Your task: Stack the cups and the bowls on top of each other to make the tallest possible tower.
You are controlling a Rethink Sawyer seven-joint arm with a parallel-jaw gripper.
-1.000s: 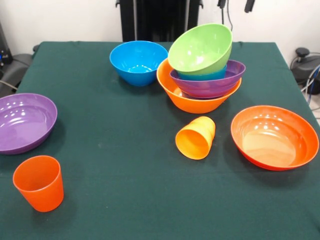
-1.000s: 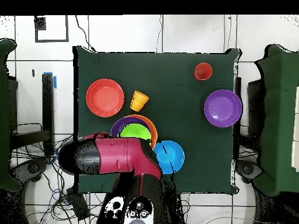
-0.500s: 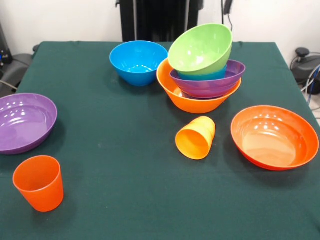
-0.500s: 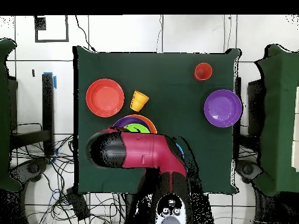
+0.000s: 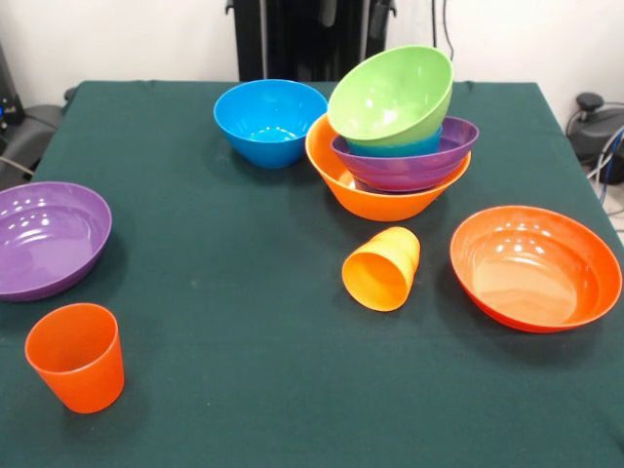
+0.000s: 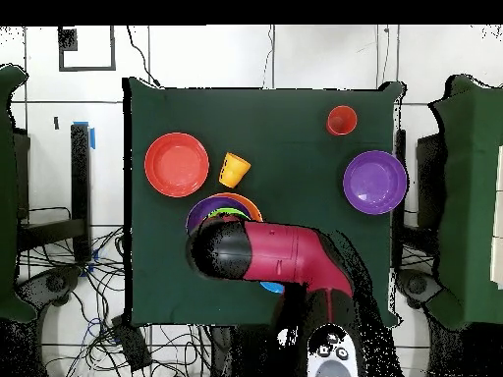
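**Gripper barely in sight; arm over the tower, loose pieces well clear of it**

Only the gripper's fingertips show, at the top edge of the front view, open and holding nothing. Places are therefore given from the red and black arm (image 6: 265,253). In the overhead view the arm lies across the tower and the medium glossy blue plastic bowl (image 5: 270,119).

The tower is based on the large yellow-orange plastic bowl (image 5: 375,200). A shallow purple bowl (image 5: 409,166) and a small blue bowl (image 5: 405,148) are nested in it. The lime green bowl (image 5: 390,95) on top is tilted, mouth towards the front camera.

The nearest loose piece to the arm is the yellow-orange stepped-rim plastic cup (image 5: 382,268). It lies on its side just beyond the tower. Its long axis runs along the table, mouth pointing away from the tower, so I judge it needs righting.

The wide red-orange bowl (image 5: 534,265) sits beside that cup. The upright red-orange tumbler (image 5: 76,356) and the second purple bowl (image 5: 47,237) are well apart from the arm.
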